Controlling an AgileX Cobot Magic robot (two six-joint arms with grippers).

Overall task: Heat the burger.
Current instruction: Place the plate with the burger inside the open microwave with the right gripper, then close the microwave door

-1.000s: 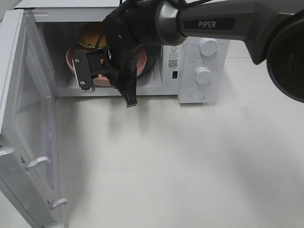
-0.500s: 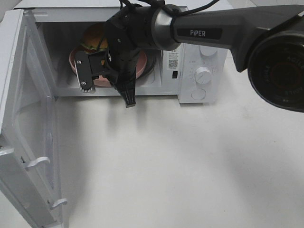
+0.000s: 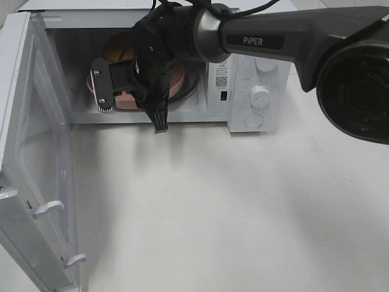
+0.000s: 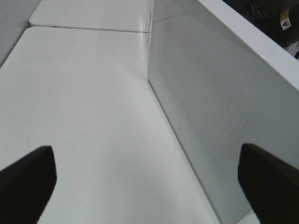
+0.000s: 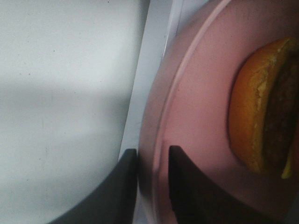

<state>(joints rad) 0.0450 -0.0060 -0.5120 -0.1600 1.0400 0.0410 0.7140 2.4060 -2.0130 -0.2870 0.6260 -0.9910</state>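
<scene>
The right arm [image 3: 292, 30] is a dark grey tube lettered "PiPER" [image 3: 254, 41] in white, with a silver collar [image 3: 208, 27] and a big round black joint [image 3: 358, 85]. Black cables [image 3: 261, 8] run along it. The right gripper [image 3: 133, 119] has black fingers [image 3: 160, 118], with a screwed, silver-edged camera beside them.

The burger [image 5: 254, 126] has a glossy bun, the pink plate [image 5: 196, 93] looks smooth and matt.
</scene>
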